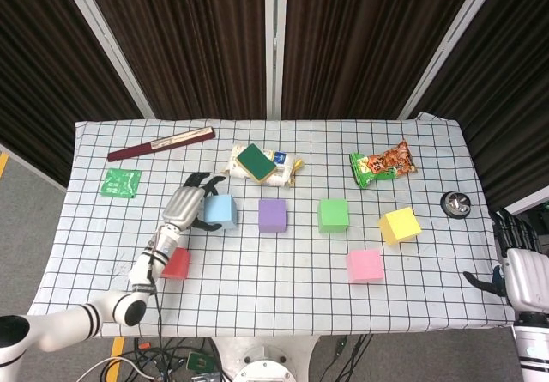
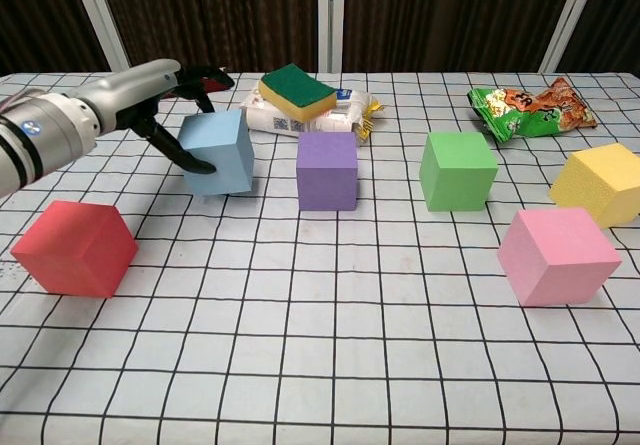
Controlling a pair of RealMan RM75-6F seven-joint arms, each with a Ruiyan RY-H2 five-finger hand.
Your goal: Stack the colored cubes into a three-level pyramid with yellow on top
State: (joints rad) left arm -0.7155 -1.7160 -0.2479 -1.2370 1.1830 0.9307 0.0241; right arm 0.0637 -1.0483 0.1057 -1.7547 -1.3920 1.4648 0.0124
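Gripping the blue cube [image 2: 218, 151] in the left robot hand [image 1: 185, 206], tilted, just at nine o'clock of the purple cube [image 2: 327, 170]; risking slipping or knocking it. Right robot hand [image 1: 518, 270] idling open.
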